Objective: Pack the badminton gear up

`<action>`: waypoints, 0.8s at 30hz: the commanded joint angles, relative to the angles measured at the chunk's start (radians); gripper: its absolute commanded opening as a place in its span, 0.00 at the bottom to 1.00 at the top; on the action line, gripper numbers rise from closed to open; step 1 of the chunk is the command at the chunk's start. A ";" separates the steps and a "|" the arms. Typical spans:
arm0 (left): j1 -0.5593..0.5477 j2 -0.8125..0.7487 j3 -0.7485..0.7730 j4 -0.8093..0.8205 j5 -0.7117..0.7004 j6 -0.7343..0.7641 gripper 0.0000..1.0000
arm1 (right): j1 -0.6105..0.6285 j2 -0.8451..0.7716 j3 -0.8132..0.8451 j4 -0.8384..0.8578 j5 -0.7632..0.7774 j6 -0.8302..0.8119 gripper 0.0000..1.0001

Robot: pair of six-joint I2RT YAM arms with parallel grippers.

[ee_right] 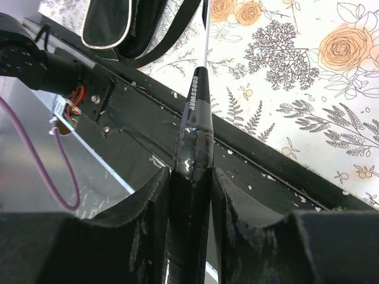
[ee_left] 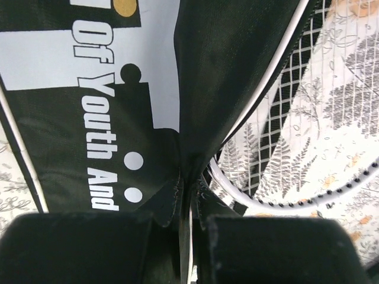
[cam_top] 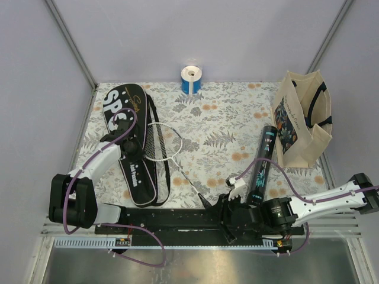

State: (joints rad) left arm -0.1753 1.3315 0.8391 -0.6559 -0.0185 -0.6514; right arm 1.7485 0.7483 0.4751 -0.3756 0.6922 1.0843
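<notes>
The long black racket cover [cam_top: 127,142] lies at the left of the floral table. My left gripper [ee_left: 188,207] is shut on the fabric edge of the cover [ee_left: 89,118], holding its flap lifted. A white-framed racket [cam_top: 163,142] lies with its head [ee_left: 278,201] against the open side, partly under the flap. Its thin shaft [ee_right: 205,29] runs to a black handle [ee_right: 198,112]. My right gripper [ee_right: 190,177] is shut on that handle, near the table's front edge [cam_top: 228,213]. A black tube [cam_top: 263,165] lies to the right.
A beige tote bag [cam_top: 302,118] stands at the right edge. A blue-and-white roll [cam_top: 191,78] stands at the back middle. The black base rail [cam_top: 177,222] runs along the front, right under the racket handle. Walls close in the table on three sides.
</notes>
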 commanded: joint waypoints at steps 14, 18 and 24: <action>0.005 -0.147 -0.117 0.177 0.374 -0.021 0.00 | -0.004 0.483 0.250 0.414 0.098 -0.362 0.00; 0.007 -0.163 -0.126 0.147 0.382 0.013 0.00 | -0.032 0.559 0.290 0.475 0.066 -0.391 0.00; 0.003 -0.222 -0.184 0.162 0.454 0.013 0.00 | -0.164 0.651 0.333 0.544 -0.039 -0.380 0.00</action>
State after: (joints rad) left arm -0.1627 1.1618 0.6918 -0.5144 0.2874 -0.6449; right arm 1.6615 1.3609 0.7238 -0.0124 0.7231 0.7341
